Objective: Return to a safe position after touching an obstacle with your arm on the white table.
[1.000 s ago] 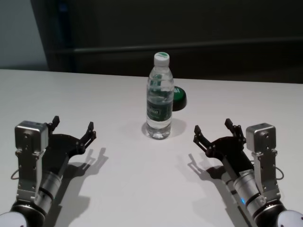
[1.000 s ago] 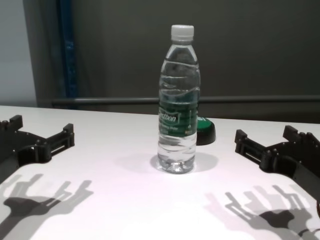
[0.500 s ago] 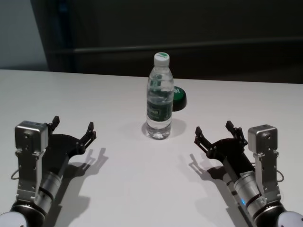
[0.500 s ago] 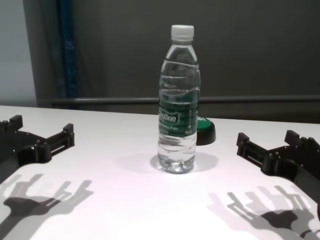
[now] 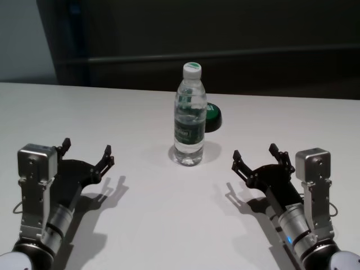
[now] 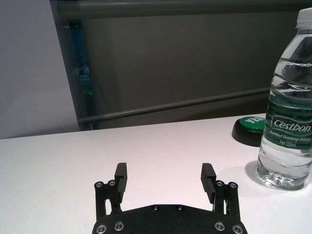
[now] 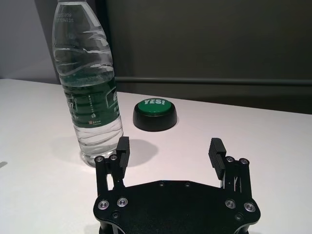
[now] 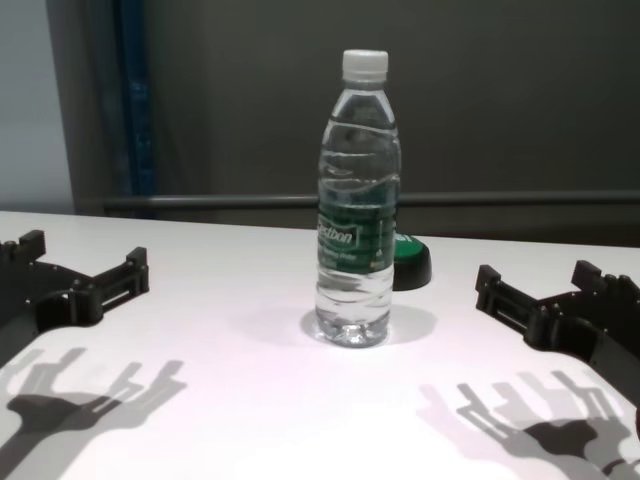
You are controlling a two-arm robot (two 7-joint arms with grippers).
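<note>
bottle (image 5: 189, 126): clear glossy plastic, ribbed | table (image 5: 140, 225): smooth matt white | button (image 7: 155, 114): glossy green plastic, black base

The bottle (image 5: 189, 115) stands upright on the white surface (image 5: 169, 225), between the spread left pincer (image 5: 86, 151) and right pincer (image 5: 256, 156), both apart from it.

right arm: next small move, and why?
Probably ease the right gripper a little farther back toward the body, then hold. It hangs open over the white table, clear of the upright water bottle, roughly level with the open left gripper, so little retreat seems left.
</note>
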